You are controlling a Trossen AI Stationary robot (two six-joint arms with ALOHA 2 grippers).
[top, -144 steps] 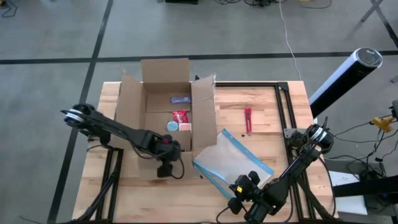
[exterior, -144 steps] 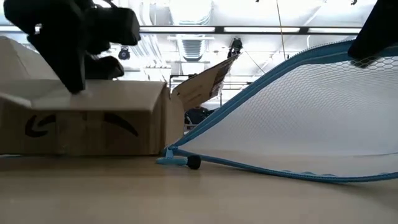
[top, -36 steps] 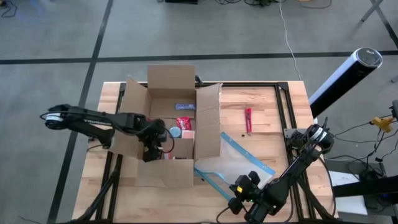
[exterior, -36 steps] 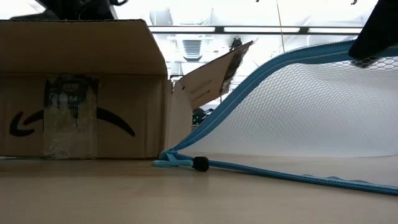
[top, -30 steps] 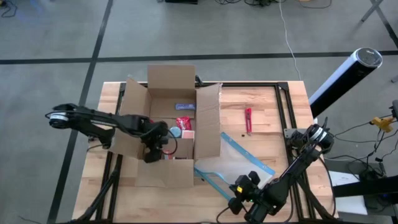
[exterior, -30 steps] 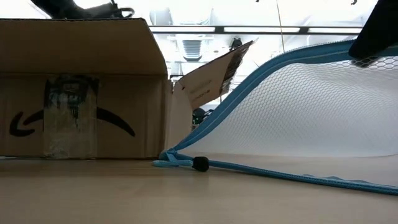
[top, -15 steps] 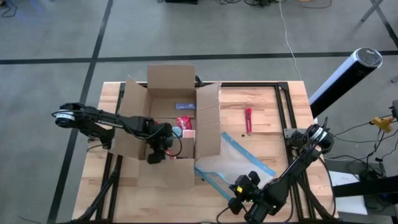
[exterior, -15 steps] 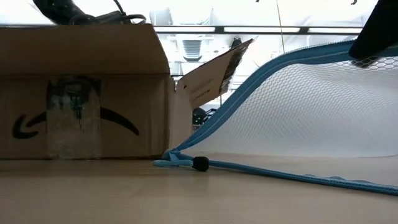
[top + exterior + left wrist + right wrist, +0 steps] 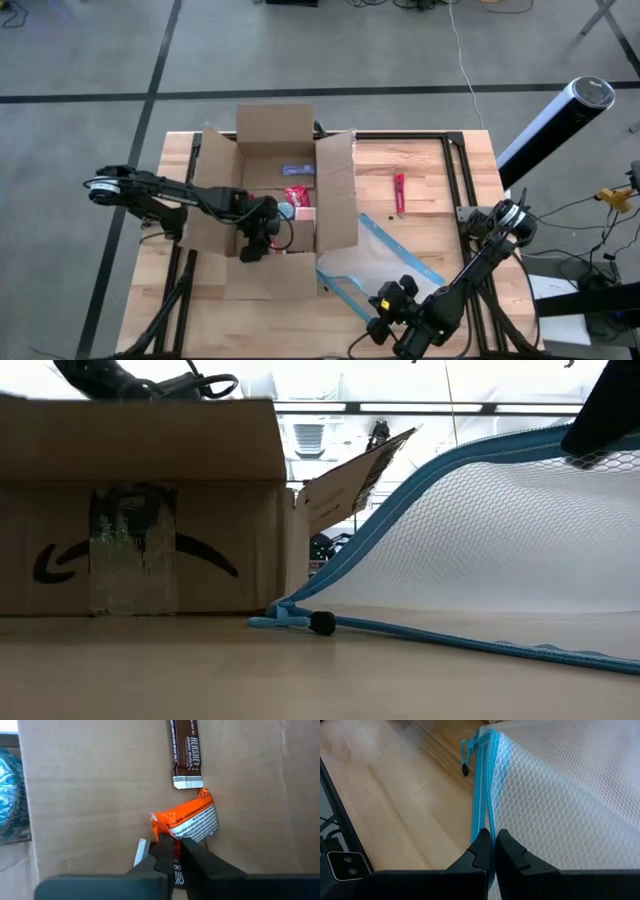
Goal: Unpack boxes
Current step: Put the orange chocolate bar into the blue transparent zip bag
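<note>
My left gripper [image 9: 173,851] is down inside the open box [image 9: 276,200], pinching an orange wrapper [image 9: 187,822]; a brown candy bar [image 9: 185,752] lies just beyond. My right gripper [image 9: 493,846] clamps the mesh pouch's [image 9: 560,805] blue edge beside the box.

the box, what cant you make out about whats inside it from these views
- Low view: the box shows only its outer wall, which hides everything inside.
- High view: the left gripper and its arm cover part of the box floor; the red packet and blue item are too small to read.
- Left wrist view: the fingers cover part of the orange wrapper; the teal item is cut off by the picture's edge.
</note>
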